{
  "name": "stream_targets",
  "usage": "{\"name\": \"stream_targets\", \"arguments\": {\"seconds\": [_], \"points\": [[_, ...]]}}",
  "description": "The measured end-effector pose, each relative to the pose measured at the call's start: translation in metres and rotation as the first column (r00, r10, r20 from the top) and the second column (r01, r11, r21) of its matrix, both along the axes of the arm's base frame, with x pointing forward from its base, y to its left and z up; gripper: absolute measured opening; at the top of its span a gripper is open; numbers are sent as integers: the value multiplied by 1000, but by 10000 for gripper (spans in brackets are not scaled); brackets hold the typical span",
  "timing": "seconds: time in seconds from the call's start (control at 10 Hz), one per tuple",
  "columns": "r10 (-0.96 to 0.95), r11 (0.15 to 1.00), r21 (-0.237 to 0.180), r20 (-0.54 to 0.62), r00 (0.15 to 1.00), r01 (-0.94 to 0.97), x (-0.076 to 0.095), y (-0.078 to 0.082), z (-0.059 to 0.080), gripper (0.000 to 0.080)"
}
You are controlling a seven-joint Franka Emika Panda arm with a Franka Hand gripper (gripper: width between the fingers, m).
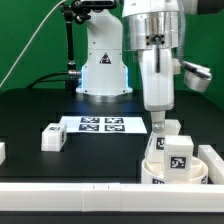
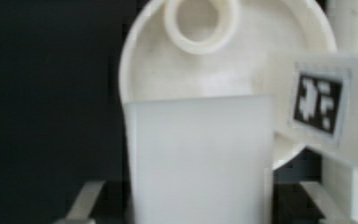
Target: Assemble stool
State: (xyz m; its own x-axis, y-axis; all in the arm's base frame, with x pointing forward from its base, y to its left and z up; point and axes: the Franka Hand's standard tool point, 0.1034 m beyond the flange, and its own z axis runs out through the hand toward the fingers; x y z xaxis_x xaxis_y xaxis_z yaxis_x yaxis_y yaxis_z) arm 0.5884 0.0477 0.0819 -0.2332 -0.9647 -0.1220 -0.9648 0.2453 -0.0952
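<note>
My gripper (image 1: 159,122) hangs over the exterior view's right front and is shut on a white stool leg (image 1: 167,130). In the wrist view this leg (image 2: 201,150) fills the gap between the two fingers (image 2: 91,200). Right below it lies the round white seat (image 1: 152,170), its rimmed disc and a round socket (image 2: 208,28) showing in the wrist view. A second leg with a black-and-white tag (image 1: 178,157) stands upright on the seat, beside the held one (image 2: 322,100). A third leg (image 1: 52,137) lies loose on the black table at the exterior view's left.
The marker board (image 1: 100,124) lies flat at the table's middle. A white rail (image 1: 90,190) runs along the front edge, and a white wall piece (image 1: 213,158) stands by the seat. The arm's white base (image 1: 105,70) is behind.
</note>
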Motion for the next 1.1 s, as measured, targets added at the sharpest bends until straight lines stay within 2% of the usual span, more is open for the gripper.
{"name": "stream_targets", "arguments": {"seconds": [0.3, 0.6, 1.0, 1.1], "points": [[-245, 967, 66, 3, 970, 244, 1, 8, -1, 337], [-415, 903, 110, -32, 909, 416, 1, 15, -1, 337], [-430, 893, 128, -36, 902, 431, 1, 16, -1, 337], [-406, 904, 126, -43, 913, 408, 0, 17, 0, 424]]}}
